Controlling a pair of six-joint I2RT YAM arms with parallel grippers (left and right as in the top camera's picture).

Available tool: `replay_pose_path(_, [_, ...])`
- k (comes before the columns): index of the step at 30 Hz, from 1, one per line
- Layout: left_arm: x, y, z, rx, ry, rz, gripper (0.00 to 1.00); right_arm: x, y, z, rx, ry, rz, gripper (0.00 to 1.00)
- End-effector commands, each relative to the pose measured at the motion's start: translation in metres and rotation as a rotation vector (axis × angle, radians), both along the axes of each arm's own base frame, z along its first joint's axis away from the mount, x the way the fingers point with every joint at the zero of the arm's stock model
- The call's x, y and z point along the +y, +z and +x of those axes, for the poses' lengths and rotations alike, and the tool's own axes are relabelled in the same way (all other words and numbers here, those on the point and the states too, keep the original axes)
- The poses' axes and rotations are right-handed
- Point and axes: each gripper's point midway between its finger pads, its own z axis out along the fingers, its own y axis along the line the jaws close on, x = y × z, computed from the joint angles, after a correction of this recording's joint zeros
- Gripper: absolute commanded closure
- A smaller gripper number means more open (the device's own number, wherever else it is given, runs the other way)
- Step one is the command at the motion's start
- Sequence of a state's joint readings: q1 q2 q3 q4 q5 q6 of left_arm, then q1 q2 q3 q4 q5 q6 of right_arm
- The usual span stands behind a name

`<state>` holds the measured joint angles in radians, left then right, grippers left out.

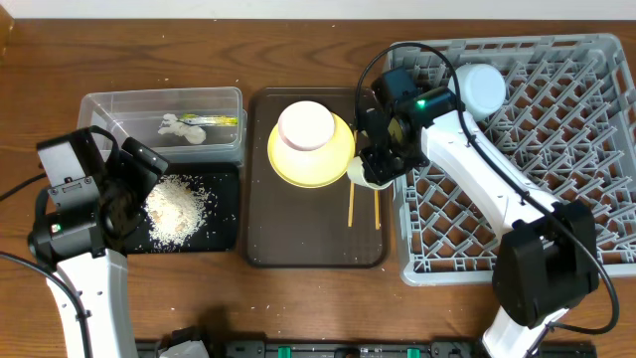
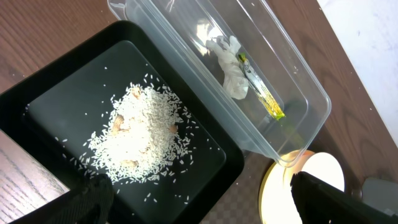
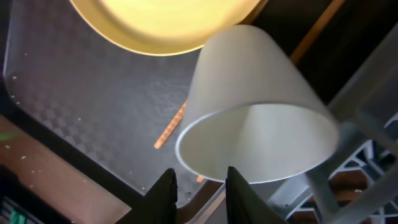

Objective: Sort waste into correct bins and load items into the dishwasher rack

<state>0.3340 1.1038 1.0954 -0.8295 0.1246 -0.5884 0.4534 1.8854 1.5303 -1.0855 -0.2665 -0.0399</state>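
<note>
Left end effector [image 2: 199, 180] is spread wide and empty above shallow black tray [image 2: 37, 93], where off-white rice crumb heap [image 2: 143, 134] is piled. Small white cup [image 3: 249, 99] is tilted at right edge of dark brown serving tray [image 1: 298, 229], beside grey lattice dishwasher rack [image 1: 556, 149]. Its rim is seen between right end effector [image 3: 200, 180] fingers; grip cannot be told. Crumpled white paper scrap [image 2: 230, 68] and yellow-green wrapper [image 2: 264, 96] are seen in clear plastic tub [image 2: 186, 37].

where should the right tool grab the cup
Probably the rim wall of the cup, one finger inside and one outside, coming in at its open mouth: it lies tipped with the mouth facing the right tool.
</note>
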Motion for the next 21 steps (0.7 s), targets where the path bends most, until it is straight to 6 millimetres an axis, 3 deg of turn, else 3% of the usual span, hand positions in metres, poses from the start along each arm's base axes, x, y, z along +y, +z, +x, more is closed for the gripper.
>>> replay_pose_path(1, [0.003,0.005,0.001,-0.012,0.015,0.004,0.06,0.013,0.018,-0.004,-0.001,0.004,0.073,0.73])
replay_pose_path(9, [0.003,0.005,0.001,-0.012,0.015,0.004,0.06,0.016,0.019,-0.001,-0.004,-0.035,0.08,0.71])
replay_pose_path(15, [0.003,0.005,0.001,-0.012,0.015,0.004,0.06,0.007,0.013,0.016,-0.103,-0.106,-0.036,0.71])
replay_pose_path(21, [0.003,0.005,0.001,-0.012,0.015,0.004,0.06,0.016,0.014,0.022,-0.15,-0.097,-0.035,0.75])
